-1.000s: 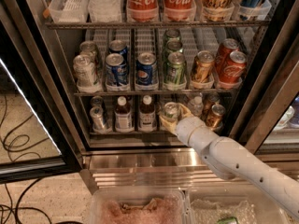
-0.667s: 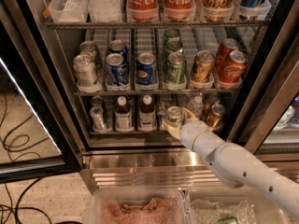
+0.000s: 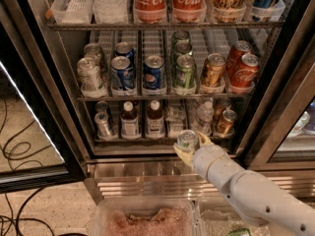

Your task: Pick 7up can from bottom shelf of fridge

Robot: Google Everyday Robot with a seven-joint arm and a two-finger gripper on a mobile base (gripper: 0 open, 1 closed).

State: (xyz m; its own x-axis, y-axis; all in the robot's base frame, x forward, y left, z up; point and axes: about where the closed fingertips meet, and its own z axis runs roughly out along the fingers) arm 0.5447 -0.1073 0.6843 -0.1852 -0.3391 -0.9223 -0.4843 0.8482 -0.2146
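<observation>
The gripper (image 3: 191,145) sits in the lower middle of the frame, right at the front edge of the bottom shelf (image 3: 133,141) of the fridge (image 3: 147,173). Its two yellowish fingers (image 3: 181,155) are clamped on either side of the 7up can (image 3: 187,139). The can is upright, with its silver top facing the camera and a bit of green body showing under it. It overlaps the shelf's front rail, and I honestly can't tell if its base is touching the rack or not. The white arm (image 3: 256,195) comes in from the lower right corner.

Further back on that same shelf, from left to right:
- a small silver can (image 3: 103,124)
- two brown bottles (image 3: 129,121) with white caps
- a clear water bottle (image 3: 204,114)
- a gold can (image 3: 225,122), just up and to the right of the gripper

One rack up there's a silver can (image 3: 90,75) on the left, then blue cola cans (image 3: 154,73). After those come a lane of green cans (image 3: 184,73), an orange-gold can (image 3: 214,70) and red cola cans (image 3: 243,69) on the right. Big red cola cans stand at the top of the frame.

The glass door (image 3: 29,146) hangs open on the left, with black cables (image 3: 15,149) on the floor behind it. A clear plastic tub (image 3: 142,220) with something pinkish inside sits at the bottom edge.
</observation>
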